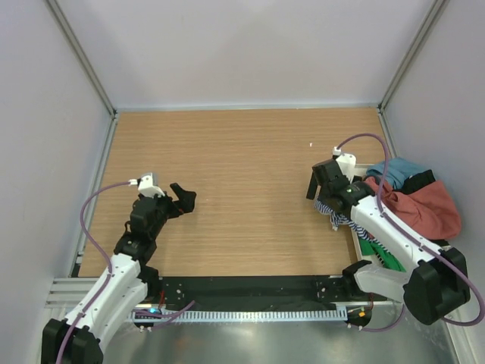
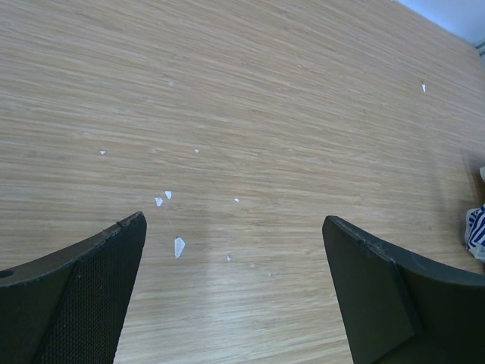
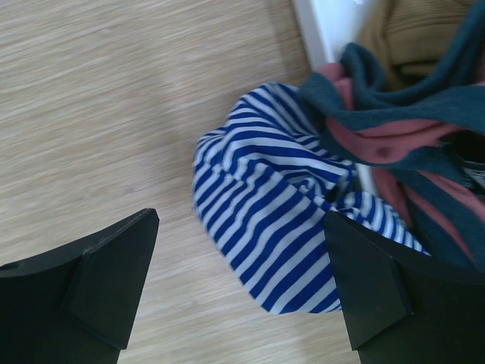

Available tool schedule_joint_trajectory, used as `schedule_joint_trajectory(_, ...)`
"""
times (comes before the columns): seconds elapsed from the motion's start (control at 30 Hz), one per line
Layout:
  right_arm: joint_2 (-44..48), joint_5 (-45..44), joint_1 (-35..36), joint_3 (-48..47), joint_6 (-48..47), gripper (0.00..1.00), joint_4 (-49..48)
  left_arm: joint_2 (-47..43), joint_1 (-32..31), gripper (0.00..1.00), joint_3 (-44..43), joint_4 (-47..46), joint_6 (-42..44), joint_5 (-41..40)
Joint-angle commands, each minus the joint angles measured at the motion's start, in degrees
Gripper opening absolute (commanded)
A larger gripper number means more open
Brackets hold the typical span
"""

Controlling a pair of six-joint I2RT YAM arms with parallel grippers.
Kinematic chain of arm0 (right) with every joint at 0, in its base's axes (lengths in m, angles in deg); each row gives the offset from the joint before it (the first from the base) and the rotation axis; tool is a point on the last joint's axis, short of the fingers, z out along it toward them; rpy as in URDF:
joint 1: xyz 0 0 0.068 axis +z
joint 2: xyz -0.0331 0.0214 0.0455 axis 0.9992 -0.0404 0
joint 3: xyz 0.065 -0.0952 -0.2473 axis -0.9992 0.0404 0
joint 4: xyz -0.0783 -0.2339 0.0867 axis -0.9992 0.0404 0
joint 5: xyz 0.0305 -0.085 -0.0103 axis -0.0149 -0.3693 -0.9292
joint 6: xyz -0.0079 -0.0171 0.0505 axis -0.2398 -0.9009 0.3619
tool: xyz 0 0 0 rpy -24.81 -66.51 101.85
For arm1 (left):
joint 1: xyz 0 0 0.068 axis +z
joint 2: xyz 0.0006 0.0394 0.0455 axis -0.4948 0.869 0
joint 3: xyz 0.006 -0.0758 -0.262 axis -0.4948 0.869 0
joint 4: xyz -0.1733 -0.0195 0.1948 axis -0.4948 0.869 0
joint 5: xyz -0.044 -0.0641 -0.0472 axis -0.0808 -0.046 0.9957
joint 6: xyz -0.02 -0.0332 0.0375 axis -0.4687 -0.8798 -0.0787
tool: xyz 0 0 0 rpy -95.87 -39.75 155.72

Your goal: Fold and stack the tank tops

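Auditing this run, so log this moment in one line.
left gripper open over table | right gripper open above striped tank top | rust-red tank top bunched beside it

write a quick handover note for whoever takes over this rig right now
Left gripper: open, empty, over the wooden table.
Right gripper: open, empty, above the navy-and-white striped cloth tank top.
The striped top and the rust-red tank top with dark grey-blue trim lie crumpled in a heap at the table's right edge.
Done: nothing folded or stacked.
To do: pull out, fold and stack both.
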Motion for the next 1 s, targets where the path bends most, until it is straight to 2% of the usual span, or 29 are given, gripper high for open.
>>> schedule_joint_trajectory(0.0,-0.68,-14.45,0.54,-2.43,3.25,0.97,3.7,0.03,0.12,0.99,-0.66,-2.45,-0.05,0.9)
schedule_joint_trajectory(0.13,-4.8,-16.74,0.45,-2.69,3.52,0.88,3.87,0.29,0.04,1.0,-0.84,-2.54,-0.05,0.99)
schedule_joint_trajectory(0.17,-5.95,-17.09,0.97,-2.7,3.61,0.8,3.96,0.38,0.04,1.0,-0.84,-2.54,-0.05,1.08)
schedule_joint_trajectory(0.23,-8.24,-18.24,1.5,-3.05,4.13,0.76,4.83,0.56,0.04,0.99,-0.93,-2.28,-0.05,1.08)
schedule_joint_trajectory(0.27,-8.5,-18.5,1.85,-3.22,4.22,0.65,4.75,0.56,0.04,0.99,-0.93,-2.19,-0.14,0.81)
schedule_joint_trajectory(0.33,-7.81,-18.59,3.17,-3.31,4.75,0.54,4.93,0.73,0.04,1.0,-1.1,-2.01,-0.23,0.64)
schedule_joint_trajectory(0.37,-7.54,-17.98,3.26,-3.49,4.49,0.34,4.75,0.82,0.04,1.0,-1.1,-2.01,-0.23,0.55)
schedule_joint_trajectory(0.47,-5.62,-12.99,3.87,-6.46,3.78,0.01,5.19,1.09,0.04,1.0,-1.45,-1.66,-0.32,0.55)
schedule_joint_trajectory(0.5,-5.61,-12.97,4.31,-6.47,3.43,0.01,5.19,1.0,0.04,1.0,-1.45,-1.58,-0.32,0.55)
schedule_joint_trajectory(0.6,-2.62,-5.16,5.81,-12.08,1.33,0.01,3.79,0.91,0.04,0.99,-1.37,-1.84,-0.32,0.46)
schedule_joint_trajectory(0.7,-2.0,3.71,7.48,-22.88,-1.39,0.01,2.03,1.17,0.04,0.99,-1.37,-1.84,-0.32,0.55)
schedule_joint_trajectory(0.77,-3.75,9.07,7.65,-34.47,-3.85,0.01,1.94,1.09,0.04,1.0,-1.37,-1.75,-0.32,0.55)
schedule_joint_trajectory(0.87,-5.77,7.35,7.74,-51.78,-5.96,0.01,5.01,1.08,0.12,1.0,-1.37,-1.66,-0.32,0.46)
schedule_joint_trajectory(0.9,-7.43,3.77,7.74,-60.09,-7.54,0.01,7.37,1.0,0.04,1.0,-1.37,-1.49,-0.4,0.46)
schedule_joint_trajectory(0.97,-9.55,-0.11,7.66,-67.87,-8.87,0.01,9.84,0.91,0.04,0.99,-1.37,-1.49,-0.4,0.37)
